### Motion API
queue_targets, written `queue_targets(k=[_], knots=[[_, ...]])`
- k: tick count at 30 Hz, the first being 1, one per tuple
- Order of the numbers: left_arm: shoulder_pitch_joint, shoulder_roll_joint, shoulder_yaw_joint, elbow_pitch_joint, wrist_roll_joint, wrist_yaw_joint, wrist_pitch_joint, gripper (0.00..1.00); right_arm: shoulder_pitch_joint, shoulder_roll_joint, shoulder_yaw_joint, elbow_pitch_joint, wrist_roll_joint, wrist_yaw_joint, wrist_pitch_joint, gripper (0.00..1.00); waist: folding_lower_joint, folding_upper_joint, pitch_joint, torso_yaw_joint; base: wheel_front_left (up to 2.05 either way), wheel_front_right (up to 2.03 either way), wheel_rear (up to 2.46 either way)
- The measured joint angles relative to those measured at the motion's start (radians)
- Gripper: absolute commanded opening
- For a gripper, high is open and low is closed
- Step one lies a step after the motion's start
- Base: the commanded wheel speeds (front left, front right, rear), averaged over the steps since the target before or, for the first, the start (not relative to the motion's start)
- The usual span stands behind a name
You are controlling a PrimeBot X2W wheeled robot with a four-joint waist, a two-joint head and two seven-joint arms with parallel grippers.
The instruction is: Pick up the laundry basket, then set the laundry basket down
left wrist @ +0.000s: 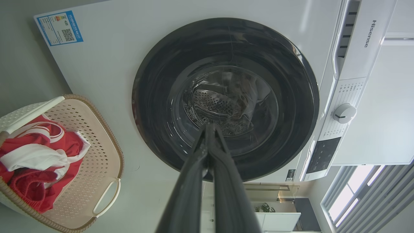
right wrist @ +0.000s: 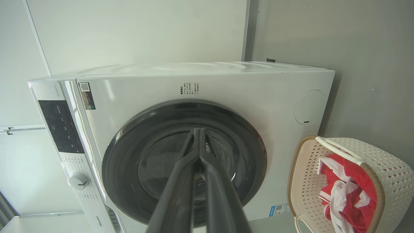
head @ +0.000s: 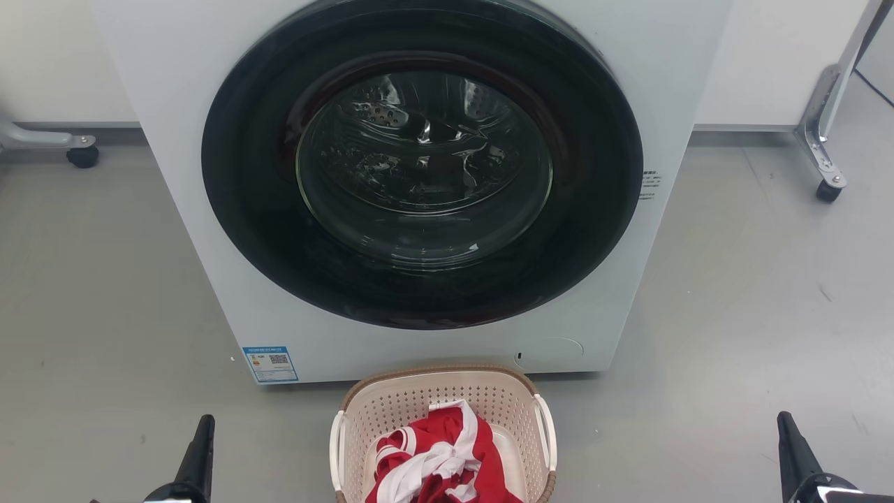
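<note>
From here the laundry basket [head: 433, 371] stands upright on the floor [head: 91, 279], close in front of the washing machine [head: 160, 140] and roughly midway between my two arms. I can't tell whether its far rim touches the machine's front. The left jaws are pressed together with nothing between them, and so are the right jaws. In the head view both sit low, well clear of the basket on either side. A basket on the floor with both arms free fits a lift yet to come as well as a set-down already made, and I can't say which. As for handling, I judge it light: thin perforated plastic, with only a crumpled red and white garment [head: 440, 461] inside. The walls look stiff enough to keep their shape but would likely flex if squeezed, and the smooth plastic could slip in a narrow pinch. The best holds look like the white side handles, one on the left [head: 336, 447] and one on the right [head: 547, 433]. Each is a loop standing off the wall, with room for a finger behind it. A two-sided hold there would keep it level. A one-sided hold would probably tip it and let the garment slide. The brown woven-look rim seems a poorer hold.
</note>
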Motion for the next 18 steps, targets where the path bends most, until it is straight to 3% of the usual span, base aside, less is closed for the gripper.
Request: queue_targets(k=[18], knots=[[-0.002, -0.001, 0.001, 0.000, -0.008, 0.000, 0.000, 0.00, -0.007, 0.000, -0.001, 0.000, 0.000, 0.002, 0.000, 0.00, 0.0000, 0.0000, 0.000, 0.000, 0.00, 0.00, 0.00]])
